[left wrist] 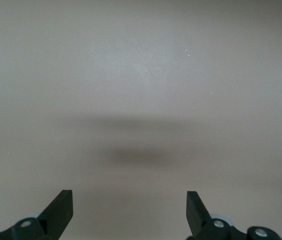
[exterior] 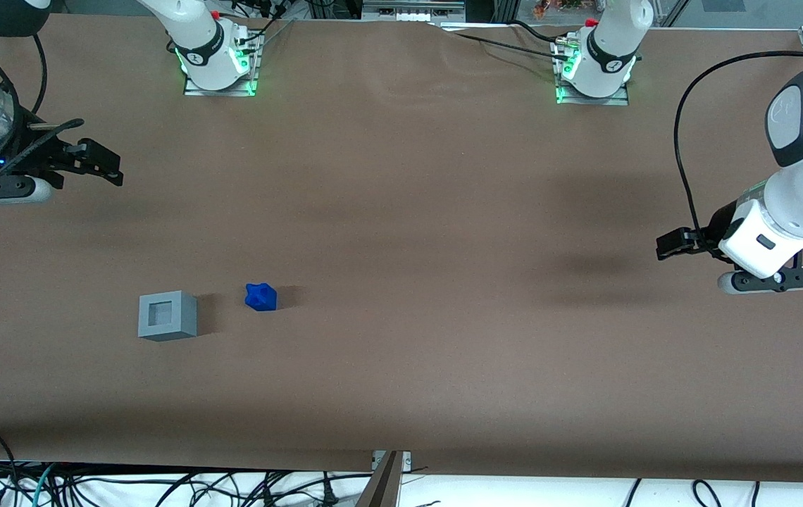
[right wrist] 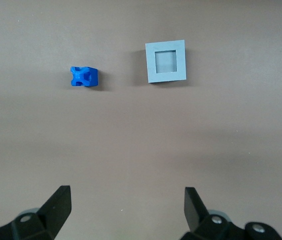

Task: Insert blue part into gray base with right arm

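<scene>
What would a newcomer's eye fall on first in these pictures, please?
Probably the bright blue part, lying on the brown table beside the gray base without touching it. The base's square recess is empty. The right arm's pincer hangs open farther from the front camera, holding nothing.

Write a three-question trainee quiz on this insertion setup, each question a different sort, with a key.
1. True or false: the blue part already sits in the gray base.
2. The gripper is: A) shut on the blue part, B) open and holding nothing, away from both pieces, C) resting on the gray base.
3. Fill in: the square recess in the gray base holds ____.

Key: 1 false, the two lie side by side, apart; 2 B; 3 nothing.
</scene>
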